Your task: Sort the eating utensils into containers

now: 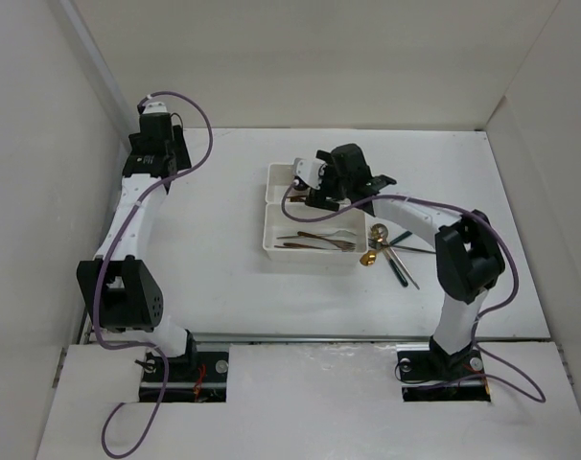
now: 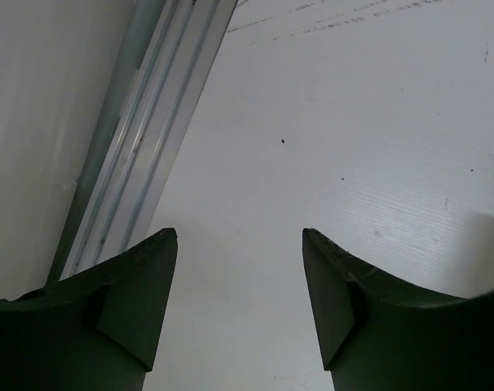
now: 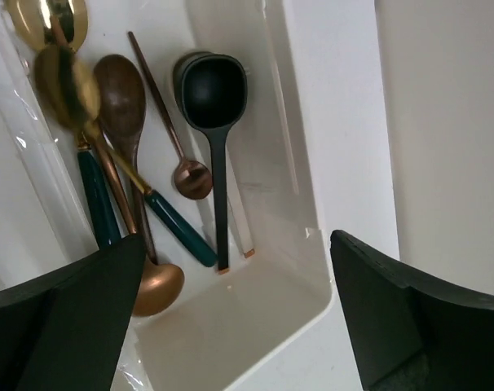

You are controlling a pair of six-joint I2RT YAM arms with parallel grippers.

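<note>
Two white trays lie side by side mid-table: a far tray (image 1: pixel 275 178) and a near tray (image 1: pixel 269 236). The near tray holds a few copper utensils (image 1: pixel 319 240). My right gripper (image 1: pixel 306 188) hovers over the far tray, open and empty. In the right wrist view the gripper (image 3: pixel 237 238) is above the tray's end wall (image 3: pixel 312 204); inside lie a black spoon (image 3: pixel 213 98), a small copper spoon (image 3: pixel 190 175), a dark brown spoon (image 3: pixel 121 98), green-handled gold spoons (image 3: pixel 178 232) and a copper spoon (image 3: pixel 156 287). My left gripper (image 1: pixel 156 125) (image 2: pixel 239 232) is open over bare table at the far left.
Several loose utensils (image 1: pixel 391 251), gold, silver and green-handled, lie on the table right of the near tray, beside my right arm's elbow (image 1: pixel 468 254). An aluminium rail (image 2: pixel 149 122) runs along the left wall by the left gripper. White walls enclose the table.
</note>
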